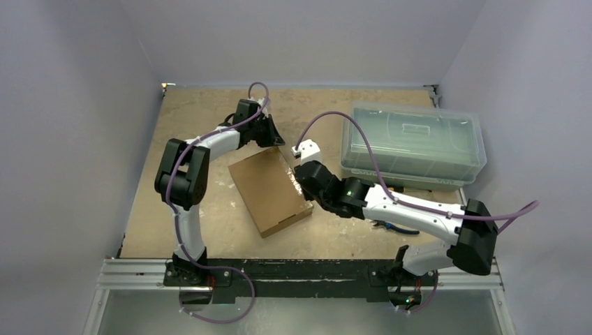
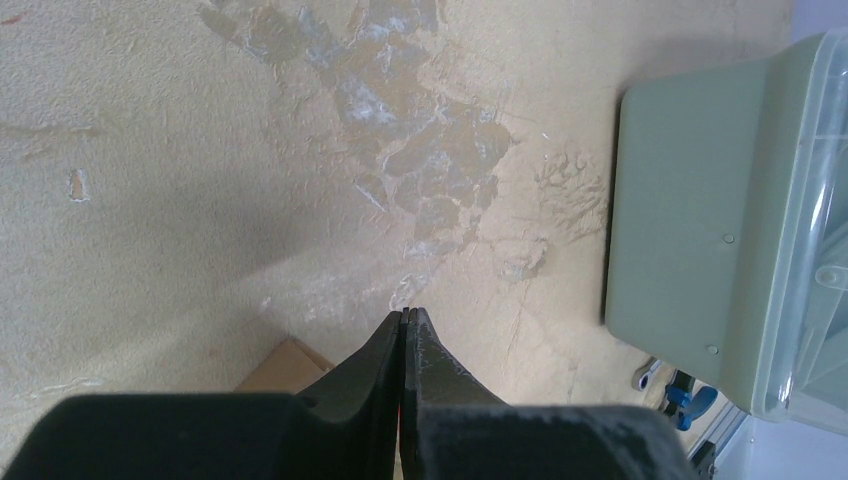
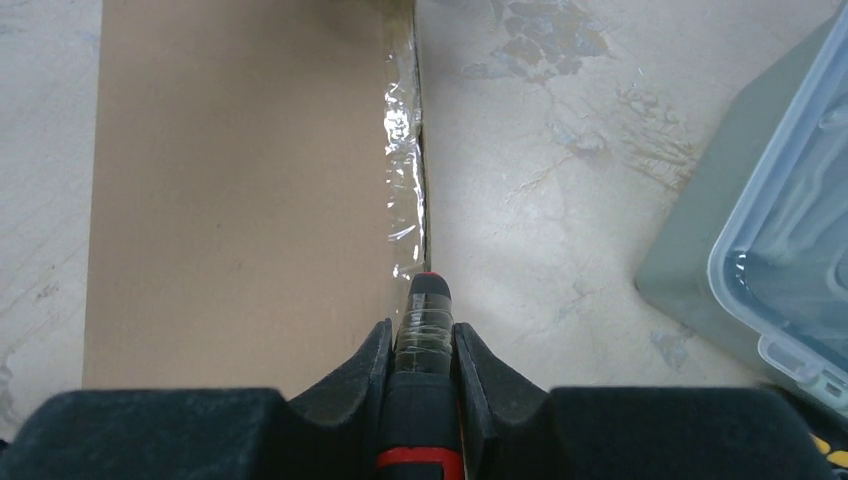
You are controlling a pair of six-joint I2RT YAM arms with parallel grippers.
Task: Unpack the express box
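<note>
Unpacking barely begun: box (image 1: 269,190) mid-table, taped shut.
Near: right gripper (image 3: 424,340) clamped on a black, red-banded tool (image 3: 428,300), tip at the tape (image 3: 403,150) along the box's right edge. Lid down, nothing out; slitting, opening and emptying all left. Farther: left gripper (image 2: 403,320) fully closed, empty, by the box's far corner; bin (image 1: 412,143) beyond. No legible labels.

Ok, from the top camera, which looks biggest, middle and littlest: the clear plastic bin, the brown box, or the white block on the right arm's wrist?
1. the clear plastic bin, the biggest
2. the brown box, clearly smaller
3. the white block, tiny beside both
</note>
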